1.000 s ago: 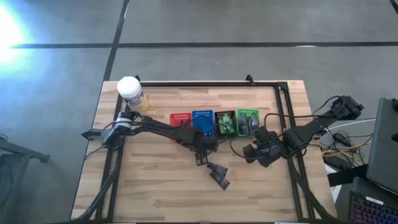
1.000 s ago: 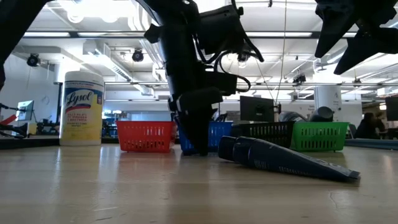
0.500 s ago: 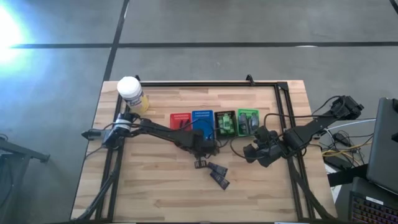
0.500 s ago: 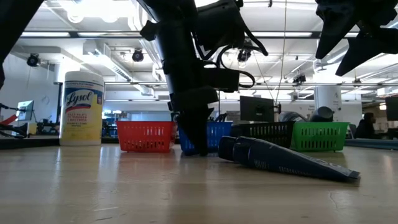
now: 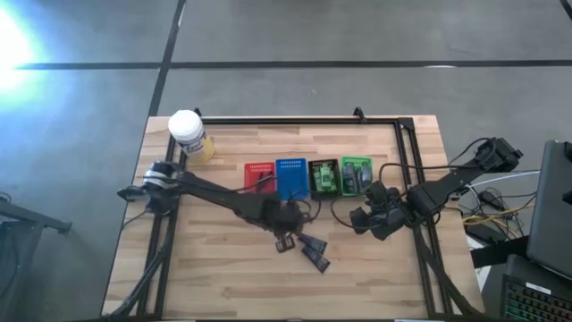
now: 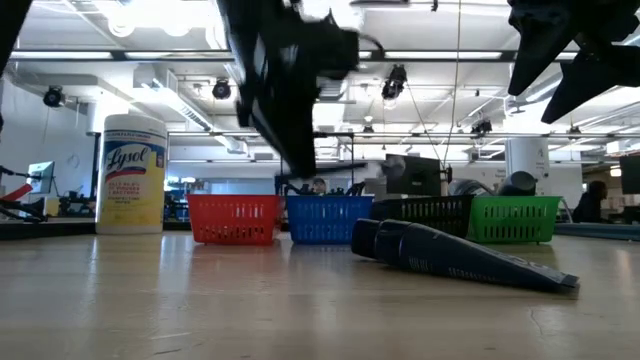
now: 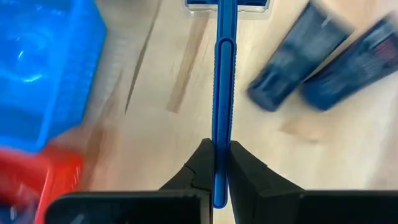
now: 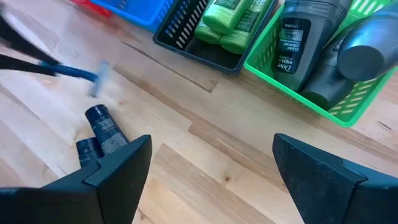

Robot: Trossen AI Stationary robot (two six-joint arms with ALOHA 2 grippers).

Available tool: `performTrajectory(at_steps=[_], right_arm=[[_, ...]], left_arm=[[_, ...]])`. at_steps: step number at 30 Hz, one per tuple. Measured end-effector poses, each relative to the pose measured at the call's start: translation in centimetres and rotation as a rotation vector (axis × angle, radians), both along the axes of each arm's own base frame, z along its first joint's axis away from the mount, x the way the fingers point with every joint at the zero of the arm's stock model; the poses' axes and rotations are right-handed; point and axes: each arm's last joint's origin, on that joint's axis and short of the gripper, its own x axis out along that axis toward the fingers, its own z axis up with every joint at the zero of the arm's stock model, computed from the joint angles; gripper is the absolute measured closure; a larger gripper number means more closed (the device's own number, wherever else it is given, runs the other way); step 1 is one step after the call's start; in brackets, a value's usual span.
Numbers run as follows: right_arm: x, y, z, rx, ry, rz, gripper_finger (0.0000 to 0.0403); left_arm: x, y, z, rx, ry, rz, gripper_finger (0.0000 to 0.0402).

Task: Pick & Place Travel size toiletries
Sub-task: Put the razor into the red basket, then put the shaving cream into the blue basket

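A thin blue razor (image 7: 224, 74) is up off the table in my left gripper (image 7: 222, 163), which is shut on it just in front of the blue basket (image 5: 291, 170). Two dark tubes (image 5: 314, 249) lie side by side on the wood beside it, near the table's middle. Green tubes fill the black basket (image 8: 186, 30), and grey bottles lie in the green basket (image 8: 348, 106). My right gripper (image 8: 214, 168) hangs open above the table, near the green basket's front, with nothing between its fingers. My left gripper pinches the razor's handle near its free end (image 7: 221, 152) between the two fingers. The razor runs straight on ahead of the fingers, in line with them, with its head (image 7: 228, 5) farthest out. It is lifted clear of the table.
Red (image 5: 260, 173), blue, black and green (image 5: 357, 173) baskets stand in a row across the table's middle. A large yellow jar with a white cap (image 5: 186, 130) stands at the far left corner. Bare wood lies along the near edge (image 5: 223, 286).
My left gripper has risen from the table and drawn a little toward the near edge, taking the razor up with it; the razor now hangs clear of the wood. The two dark tubes have stayed where they were.
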Motion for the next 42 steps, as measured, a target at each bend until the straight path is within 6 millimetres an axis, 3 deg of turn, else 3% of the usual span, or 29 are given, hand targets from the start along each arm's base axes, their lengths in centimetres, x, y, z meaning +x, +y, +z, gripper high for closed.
performTrajectory(at_steps=[6,10,16,19,30,42], right_arm=[[-0.1,0.0,0.0,-0.004,0.009,-0.003,0.009],[-0.1,-0.1,0.0,-0.008,0.006,-0.011,0.0104],[-0.1,-0.2,0.0,-0.024,-0.012,-0.031,0.0118],[-0.1,-0.2,0.0,-0.032,-0.007,-0.018,0.0122],[-0.1,-0.1,0.0,-0.031,-0.006,-0.017,0.0119],[-0.1,-0.1,0.0,-0.02,-0.012,-0.033,0.0086]], left_arm=[[-2.9,0.1,4.1,-0.112,-0.138,0.349,0.0379],[-5.9,0.9,5.2,-0.15,-0.249,0.645,0.0379],[-10.9,3.2,3.5,-0.172,-0.339,0.929,0.0379],[-12.2,4.9,1.9,-0.194,-0.373,1.018,0.0379],[-12.0,8.8,-2.1,-0.306,-0.36,1.103,0.0375],[-11.9,9.6,-2.4,-0.293,-0.341,1.11,0.0279]])
